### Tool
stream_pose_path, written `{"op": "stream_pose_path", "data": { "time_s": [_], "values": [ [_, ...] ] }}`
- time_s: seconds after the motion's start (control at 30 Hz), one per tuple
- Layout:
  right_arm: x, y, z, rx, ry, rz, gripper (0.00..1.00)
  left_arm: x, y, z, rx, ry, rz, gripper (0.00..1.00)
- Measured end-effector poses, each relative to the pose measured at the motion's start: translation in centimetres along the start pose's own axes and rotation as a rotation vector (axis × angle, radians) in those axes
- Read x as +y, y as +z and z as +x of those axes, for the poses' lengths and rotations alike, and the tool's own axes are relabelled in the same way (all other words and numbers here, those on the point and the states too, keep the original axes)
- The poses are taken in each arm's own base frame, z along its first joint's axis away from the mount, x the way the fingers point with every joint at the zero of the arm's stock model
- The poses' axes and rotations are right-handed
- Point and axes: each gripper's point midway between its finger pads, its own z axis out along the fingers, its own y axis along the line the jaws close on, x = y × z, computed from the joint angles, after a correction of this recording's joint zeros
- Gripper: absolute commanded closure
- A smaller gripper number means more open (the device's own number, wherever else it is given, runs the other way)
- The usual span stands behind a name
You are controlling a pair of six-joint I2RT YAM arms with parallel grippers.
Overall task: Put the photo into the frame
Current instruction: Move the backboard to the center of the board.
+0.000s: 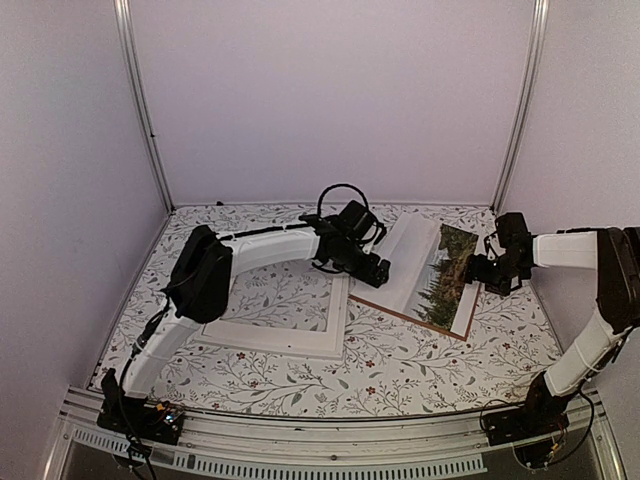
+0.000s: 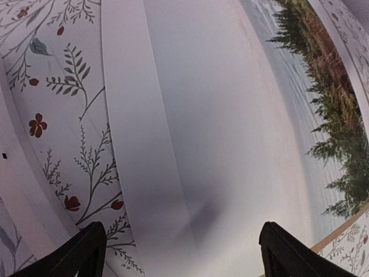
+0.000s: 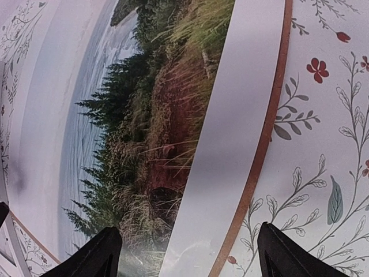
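Note:
The photo (image 1: 425, 265) lies picture side up on a brown-edged white backing panel (image 1: 400, 312) at the right of the middle of the table. The white frame (image 1: 280, 342) lies flat to its left, with the tablecloth showing through the opening. My left gripper (image 1: 380, 268) hovers open over the photo's left white border (image 2: 127, 115); its fingers (image 2: 86, 254) straddle the border and the pale sky. My right gripper (image 1: 482, 270) hovers open over the photo's right edge; its fingers (image 3: 104, 257) span the trees, the white border (image 3: 242, 115) and the panel's brown rim (image 3: 270, 121). Neither gripper holds anything.
The table carries a floral cloth (image 1: 400, 370). White walls and metal corner posts (image 1: 145, 110) close off the back and sides. The frame's right edge (image 2: 14, 167) lies close to the photo's left edge.

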Motion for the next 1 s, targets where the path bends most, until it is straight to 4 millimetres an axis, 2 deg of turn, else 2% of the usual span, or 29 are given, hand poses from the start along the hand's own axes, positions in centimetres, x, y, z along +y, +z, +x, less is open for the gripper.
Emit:
{"op": "stream_pose_path", "data": {
  "time_s": [0.13,0.57,0.73,1.0],
  "values": [
    [-0.3,0.2,0.7,0.017,0.013,0.006,0.15,0.4,1.3,1.1,0.029,-0.029,-0.011,0.05],
    [-0.8,0.9,2.3,0.059,0.042,0.009,0.14,0.3,1.8,1.1,0.043,-0.111,-0.015,0.06],
    [-0.8,0.9,2.4,0.062,0.046,0.011,0.14,-0.4,1.7,1.4,0.065,-0.153,-0.003,0.06],
    [-1.2,1.2,2.7,0.075,0.050,0.023,0.14,-1.6,1.4,2.4,0.080,-0.194,0.024,0.14]
  ]
}}
